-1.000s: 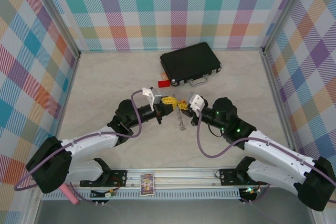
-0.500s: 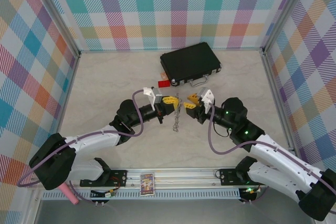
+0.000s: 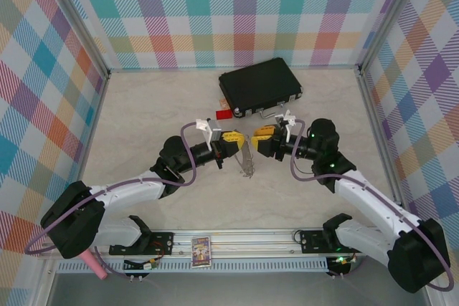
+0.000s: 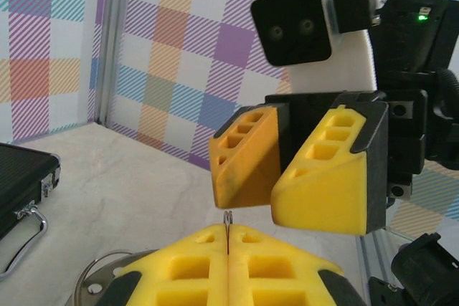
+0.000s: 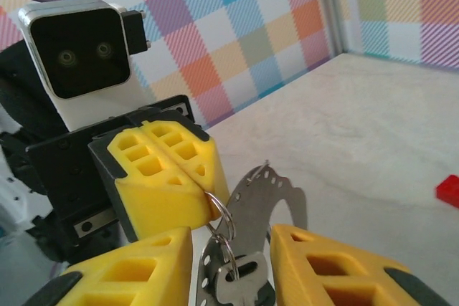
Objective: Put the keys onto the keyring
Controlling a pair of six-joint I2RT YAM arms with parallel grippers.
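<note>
While the left gripper [image 3: 235,139] has its yellow fingers pressed tight together, what it's actually pinching at the very tips is a small wire loop [image 5: 218,213], and the keyring [image 3: 247,158] dangles off that. From the top camera the keyring is seen almost edge-on, a thin grey sliver. Its long axis runs from the left fingertips toward the near edge of the table [image 3: 143,105], with the upper end at the gripper and the lower end away from it. Can't tell if that lower end touches the tabletop. The right wrist view catches it more face-on, a curved grey rim with little nubs, and a silver key [image 5: 235,286] hangs under the loop with its lower part cut off by the frame edge. The right gripper [image 3: 261,136] sits just beside all this, facing the left one, fingers partly open. The keyring and key hang in the gap between them, not touching either right finger as far as I can see. Over by the far wall there's a black case [image 3: 259,88] with a small red tag [image 3: 224,114] just beside its near-left corner, both well apart from the keyring.
</note>
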